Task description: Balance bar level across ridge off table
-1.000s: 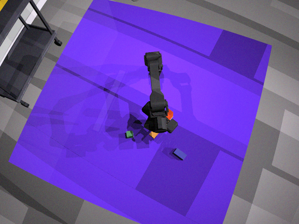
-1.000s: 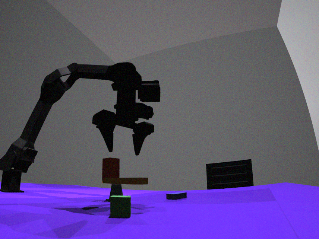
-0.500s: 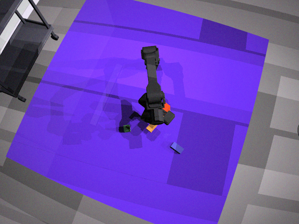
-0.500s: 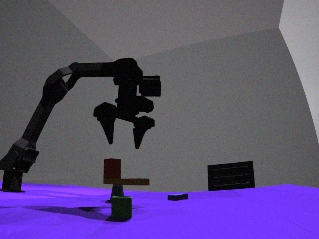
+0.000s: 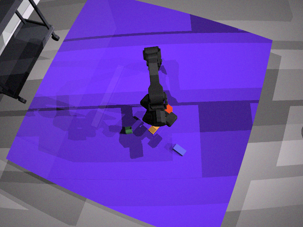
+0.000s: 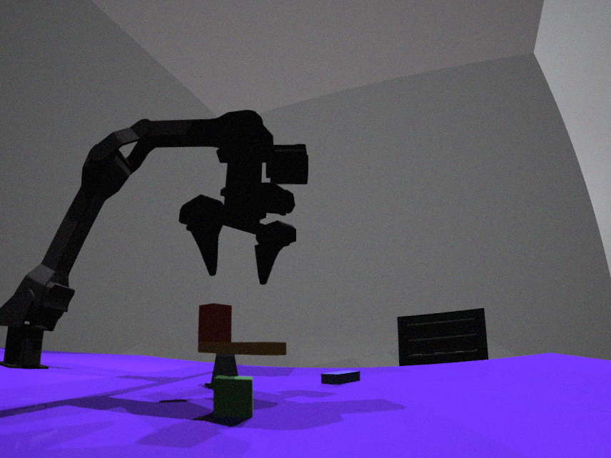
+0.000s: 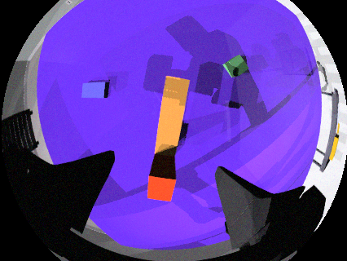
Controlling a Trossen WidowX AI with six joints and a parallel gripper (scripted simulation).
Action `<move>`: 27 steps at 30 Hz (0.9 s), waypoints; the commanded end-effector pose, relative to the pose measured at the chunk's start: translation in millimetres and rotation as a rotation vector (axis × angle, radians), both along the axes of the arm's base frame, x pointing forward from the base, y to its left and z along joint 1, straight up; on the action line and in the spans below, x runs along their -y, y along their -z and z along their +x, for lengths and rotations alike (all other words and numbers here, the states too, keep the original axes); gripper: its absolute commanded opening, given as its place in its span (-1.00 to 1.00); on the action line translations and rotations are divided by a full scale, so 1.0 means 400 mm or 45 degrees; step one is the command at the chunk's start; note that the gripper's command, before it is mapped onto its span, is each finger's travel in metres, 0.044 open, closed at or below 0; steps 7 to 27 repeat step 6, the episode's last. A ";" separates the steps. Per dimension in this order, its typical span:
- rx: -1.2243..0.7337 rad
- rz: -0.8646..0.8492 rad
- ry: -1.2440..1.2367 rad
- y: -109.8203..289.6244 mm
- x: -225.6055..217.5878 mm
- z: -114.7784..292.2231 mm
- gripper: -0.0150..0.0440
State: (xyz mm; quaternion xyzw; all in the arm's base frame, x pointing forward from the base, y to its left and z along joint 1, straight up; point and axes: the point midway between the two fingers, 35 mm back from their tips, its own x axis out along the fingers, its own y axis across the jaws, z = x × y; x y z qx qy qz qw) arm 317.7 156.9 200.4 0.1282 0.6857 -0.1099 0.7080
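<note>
The orange bar lies level across the dark wedge-shaped ridge, with both ends off the purple table. A red block sits on the bar's end nearer the arm's base. My gripper is open and empty. It hangs well above the red-block end of the bar and touches nothing.
A green cube stands on the table near the ridge. A flat blue block lies farther off. A black cart stands beyond the table's corner. A dark slatted panel stands at the back.
</note>
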 end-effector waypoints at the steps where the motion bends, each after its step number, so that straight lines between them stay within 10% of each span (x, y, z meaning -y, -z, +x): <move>1: -0.004 -0.001 0.000 0.001 0.000 0.000 1.00; 27: -0.004 -0.001 0.000 0.001 0.000 0.000 1.00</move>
